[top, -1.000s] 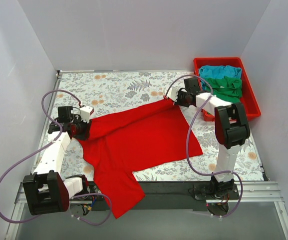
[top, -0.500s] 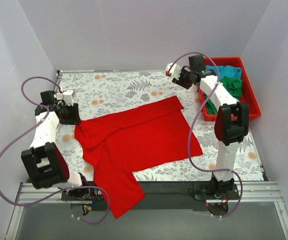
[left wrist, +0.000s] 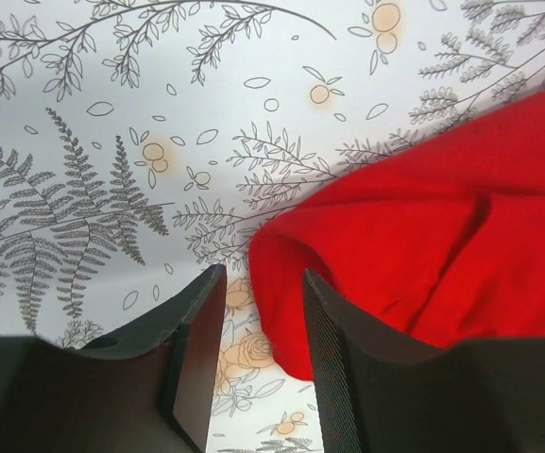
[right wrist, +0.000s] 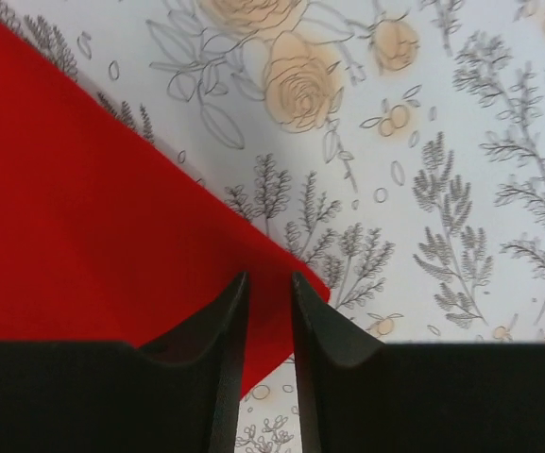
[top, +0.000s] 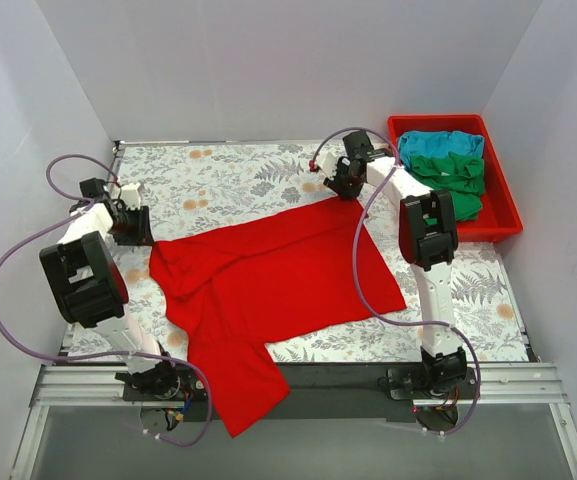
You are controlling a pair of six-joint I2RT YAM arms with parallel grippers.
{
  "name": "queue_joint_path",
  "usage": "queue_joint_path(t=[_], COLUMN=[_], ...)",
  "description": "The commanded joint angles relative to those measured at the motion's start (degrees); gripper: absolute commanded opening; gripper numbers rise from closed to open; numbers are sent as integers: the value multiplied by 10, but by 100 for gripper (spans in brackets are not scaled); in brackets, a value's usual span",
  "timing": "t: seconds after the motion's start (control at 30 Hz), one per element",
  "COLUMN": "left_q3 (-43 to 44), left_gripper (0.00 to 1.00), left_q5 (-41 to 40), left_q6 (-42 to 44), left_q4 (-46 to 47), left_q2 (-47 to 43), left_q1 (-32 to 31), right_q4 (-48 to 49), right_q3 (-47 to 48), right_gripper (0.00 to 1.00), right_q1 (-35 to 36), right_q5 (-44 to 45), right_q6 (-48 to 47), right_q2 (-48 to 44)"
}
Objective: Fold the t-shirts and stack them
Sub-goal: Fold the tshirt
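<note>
The red t-shirt [top: 268, 275] lies spread on the floral table, and its lower part hangs over the near edge. My left gripper [top: 138, 228] is open at the shirt's left corner. In the left wrist view [left wrist: 261, 283] a rolled red edge [left wrist: 423, 236] lies between and beside the fingers, not pinched. My right gripper [top: 346, 190] hovers over the shirt's far right corner. In the right wrist view [right wrist: 269, 283] its jaws stand a narrow gap apart above the flat red corner [right wrist: 83, 217]. The green t-shirt [top: 450, 175] and turquoise t-shirt [top: 440, 142] lie in the tray.
The red plastic tray [top: 503, 215] stands at the back right beside the right arm. The table [top: 238, 170] has a floral cover, with grey walls on three sides. Purple cables loop off both arms.
Both grippers have let go of the shirt's far corners, and the cloth has settled flat. The left gripper drew back left. The right gripper rose toward the tray, then came down to the far right corner.
</note>
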Motion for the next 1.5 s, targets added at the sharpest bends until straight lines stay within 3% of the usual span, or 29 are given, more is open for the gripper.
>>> queue_joint_path(t=[0.0, 0.33, 0.57, 0.77, 1.03, 1.17, 1.23, 1.27, 1.37, 1.47], left_q3=[16, -29, -46, -90, 49, 90, 97, 104, 104, 101], left_gripper=[37, 37, 4, 0, 0, 0, 5, 17, 34, 41], left_q5=[8, -1, -54, -154, -117, -75, -53, -41, 10, 64], left_q6=[35, 37, 26, 7, -55, -47, -41, -40, -29, -12], left_q4=[7, 42, 79, 147, 118, 88, 58, 47, 0, -63], left_q2=[14, 43, 40, 16, 110, 100, 75, 62, 3, -47], left_q1=[0, -4, -8, -6, -7, -7, -8, -8, -8, -10], right_q4=[-4, 4, 10, 17, 24, 23, 22, 20, 17, 11], right_q3=[44, 33, 12, -14, 54, 65, 59, 56, 33, 11], right_gripper=[31, 29, 28, 28, 27, 33, 37, 41, 46, 49], right_q1=[-2, 4, 3, 0, -5, -3, 1, 3, 11, 21], right_q5=[18, 58, 94, 106, 145, 113, 82, 73, 28, -21], right_q6=[21, 18, 16, 15, 33, 50, 60, 66, 87, 108], right_q2=[0, 23, 28, 23, 65, 51, 23, 11, -49, -107])
